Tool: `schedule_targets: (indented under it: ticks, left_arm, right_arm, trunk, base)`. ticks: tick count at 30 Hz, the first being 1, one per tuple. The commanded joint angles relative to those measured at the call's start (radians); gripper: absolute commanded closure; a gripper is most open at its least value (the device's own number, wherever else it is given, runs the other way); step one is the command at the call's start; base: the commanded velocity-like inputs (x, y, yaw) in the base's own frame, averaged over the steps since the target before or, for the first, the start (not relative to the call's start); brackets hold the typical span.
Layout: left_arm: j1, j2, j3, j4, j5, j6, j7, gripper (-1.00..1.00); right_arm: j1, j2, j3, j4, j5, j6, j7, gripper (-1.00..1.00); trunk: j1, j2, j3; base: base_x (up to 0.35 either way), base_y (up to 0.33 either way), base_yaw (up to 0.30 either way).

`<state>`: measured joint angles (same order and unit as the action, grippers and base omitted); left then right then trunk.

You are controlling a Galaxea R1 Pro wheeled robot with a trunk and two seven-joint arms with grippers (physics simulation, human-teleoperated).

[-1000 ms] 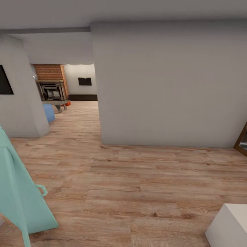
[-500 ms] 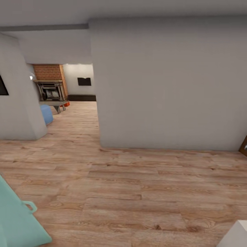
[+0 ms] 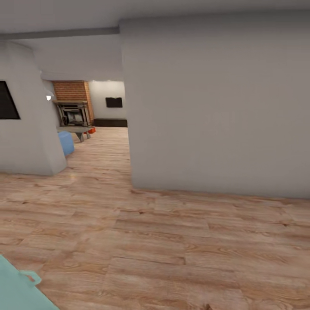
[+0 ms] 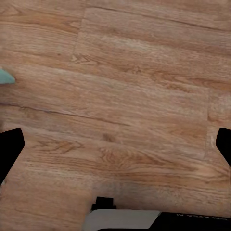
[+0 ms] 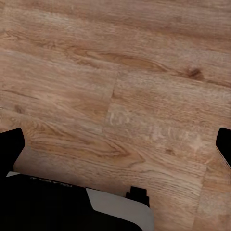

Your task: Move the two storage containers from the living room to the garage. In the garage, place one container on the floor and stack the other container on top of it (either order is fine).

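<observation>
far down the hall, one orange container [image 3: 92, 130] peeks out by the grey low table [image 3: 77, 129]. both grippers' fingers [image 4: 10, 151] [image 5: 10, 147] are wide apart (nothing held). it's likely stiff and light; grab its two sides.

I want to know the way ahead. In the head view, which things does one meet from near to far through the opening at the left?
Teal object → wood plank floor → blue seat → grey low table → small orange-red thing → brick fireplace.
</observation>
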<state>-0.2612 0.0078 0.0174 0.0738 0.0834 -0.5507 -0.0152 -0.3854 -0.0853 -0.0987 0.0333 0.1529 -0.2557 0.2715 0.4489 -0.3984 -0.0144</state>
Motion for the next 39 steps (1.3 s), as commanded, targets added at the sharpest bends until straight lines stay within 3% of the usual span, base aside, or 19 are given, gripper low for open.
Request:
schedule_targets:
  ticks: [1, 32, 39]
  left_arm:
    - [-0.002, 0.000, 0.001, 0.004, 0.005, -0.006, -0.001, -1.00]
    - [-0.002, -0.001, 0.001, 0.004, 0.004, -0.006, -0.001, -1.00]
    - [-0.002, 0.000, 0.001, 0.004, 0.004, -0.006, -0.002, -1.00]
  right_arm:
    - [-0.001, -0.001, -0.009, 0.004, 0.010, -0.007, 0.002, -1.00]
    - [-0.001, -0.001, -0.009, 0.004, 0.010, -0.007, 0.000, -1.00]
    - [-0.001, -0.001, -0.009, 0.004, 0.010, -0.007, 0.000, -1.00]
  trunk:
    - [0.001, -0.002, -0.002]
    - [0.001, -0.002, -0.002]
    - [0.001, -0.002, -0.002]
  base:
    - [0.324, 0.000, 0.285]
    - [0.324, 0.000, 0.295]
    - [0.324, 0.000, 0.088]
